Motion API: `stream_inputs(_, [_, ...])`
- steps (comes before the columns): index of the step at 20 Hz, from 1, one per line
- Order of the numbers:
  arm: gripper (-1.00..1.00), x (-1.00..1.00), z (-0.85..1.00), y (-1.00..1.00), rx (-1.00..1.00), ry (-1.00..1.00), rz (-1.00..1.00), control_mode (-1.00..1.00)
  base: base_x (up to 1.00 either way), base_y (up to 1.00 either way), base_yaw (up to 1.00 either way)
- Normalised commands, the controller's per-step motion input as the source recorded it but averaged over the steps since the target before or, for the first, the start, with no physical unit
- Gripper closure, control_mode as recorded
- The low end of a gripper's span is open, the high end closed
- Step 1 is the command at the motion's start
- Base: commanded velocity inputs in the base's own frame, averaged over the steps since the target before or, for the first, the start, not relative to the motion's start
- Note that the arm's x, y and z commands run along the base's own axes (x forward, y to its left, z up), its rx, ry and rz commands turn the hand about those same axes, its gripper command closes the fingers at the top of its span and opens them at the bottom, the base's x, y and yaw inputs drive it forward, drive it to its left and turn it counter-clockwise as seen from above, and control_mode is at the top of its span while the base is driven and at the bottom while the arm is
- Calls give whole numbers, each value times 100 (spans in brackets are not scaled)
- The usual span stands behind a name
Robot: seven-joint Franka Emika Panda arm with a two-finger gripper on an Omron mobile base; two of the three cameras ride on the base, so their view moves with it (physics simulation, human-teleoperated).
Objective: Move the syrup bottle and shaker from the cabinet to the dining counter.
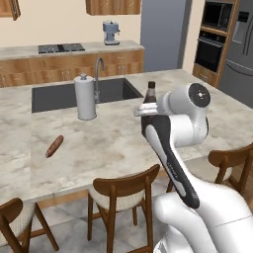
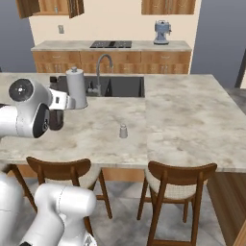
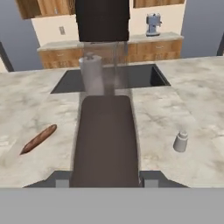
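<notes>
End effector (image 3: 105,175) pinches the dark brown, bulbous syrup bottle (image 3: 105,140) at its body; probably rigid, slippery, top-heavy above the marble worktop (image 3: 175,96).

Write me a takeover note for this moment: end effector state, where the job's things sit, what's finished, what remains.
End effector: shut on the syrup bottle, held over the dining counter near its front edge.
Shaker: standing upright on the dining counter, in front of the sink.
Done: shaker delivered; bottle carried to the counter.
Left: set the bottle down and release it.
</notes>
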Motion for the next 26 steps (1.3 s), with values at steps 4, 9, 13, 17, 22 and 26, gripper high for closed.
stream_inputs(4, [100, 100, -44, 0, -2, -3, -14, -100, 0, 0, 0])
stream_inputs(9, [100, 100, -23, 0, -6, -15, -21, -100, 0, 0, 0])
stream_inputs(13, [100, 100, -11, 0, -7, -1, -29, -100, 0, 0, 0])
stream_inputs(17, [100, 100, -1, 0, -2, 11, -30, -100, 0, 0, 0])
stream_inputs(22, [100, 97, -10, 0, 0, 18, -18, -100, 0, 0, 0])
stream_inputs(26, [100, 66, -44, -3, 4, 1, 0, -100, 0, 0, 0])
